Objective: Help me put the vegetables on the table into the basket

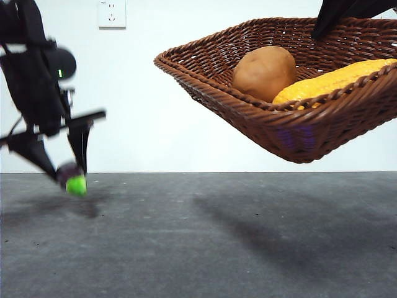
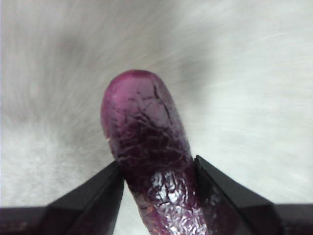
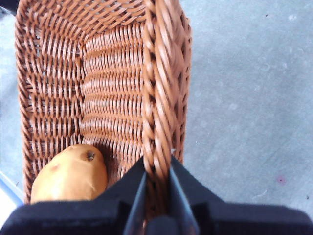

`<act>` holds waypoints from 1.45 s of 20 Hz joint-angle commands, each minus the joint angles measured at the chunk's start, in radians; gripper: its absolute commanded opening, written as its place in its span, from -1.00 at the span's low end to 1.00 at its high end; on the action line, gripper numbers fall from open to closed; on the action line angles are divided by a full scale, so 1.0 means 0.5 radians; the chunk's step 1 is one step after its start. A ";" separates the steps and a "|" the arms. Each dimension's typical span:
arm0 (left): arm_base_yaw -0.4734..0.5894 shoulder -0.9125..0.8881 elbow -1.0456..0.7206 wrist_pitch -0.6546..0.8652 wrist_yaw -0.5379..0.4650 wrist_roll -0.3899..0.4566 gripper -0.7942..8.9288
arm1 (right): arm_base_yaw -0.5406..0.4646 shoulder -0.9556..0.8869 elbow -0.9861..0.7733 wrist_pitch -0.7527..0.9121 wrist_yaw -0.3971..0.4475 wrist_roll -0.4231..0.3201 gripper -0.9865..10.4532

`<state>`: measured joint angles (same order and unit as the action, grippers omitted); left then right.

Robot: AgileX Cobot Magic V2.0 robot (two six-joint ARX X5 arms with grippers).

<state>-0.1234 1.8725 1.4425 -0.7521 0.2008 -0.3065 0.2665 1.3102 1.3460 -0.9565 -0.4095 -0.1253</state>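
Observation:
My left gripper (image 1: pixel 69 177) is shut on the dark purple eggplant (image 2: pixel 146 147), holding it just above the table (image 1: pixel 198 248) at the left of the front view; the eggplant's (image 1: pixel 71 177) green cap points down. The brown wicker basket (image 1: pixel 298 133) hangs tilted in the air at the upper right, with my right gripper (image 3: pixel 157 188) shut on its rim (image 3: pixel 159 98). Inside the basket lie the orange-brown potato (image 1: pixel 265 71) and the yellow corn (image 1: pixel 332 81). The potato (image 3: pixel 71 174) also shows in the right wrist view.
A white wall with a socket (image 1: pixel 111 13) stands behind the table. The basket casts a shadow on the grey surface under it.

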 commanded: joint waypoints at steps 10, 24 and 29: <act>-0.105 -1.057 -0.222 0.022 0.539 0.356 -0.85 | 0.022 0.199 -0.423 0.431 -0.060 0.426 -0.85; -0.951 -1.283 -0.903 0.926 0.478 -0.362 -0.85 | 0.594 0.204 -0.574 0.829 0.140 0.871 -0.85; -0.995 -0.907 -0.903 1.112 0.432 -0.500 -0.85 | 0.634 0.204 -0.574 0.832 0.138 0.895 -0.85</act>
<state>-0.6182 1.4189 0.9993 -0.2035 0.4183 -0.5392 0.5785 1.4090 1.0645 -0.5533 -0.3294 0.3038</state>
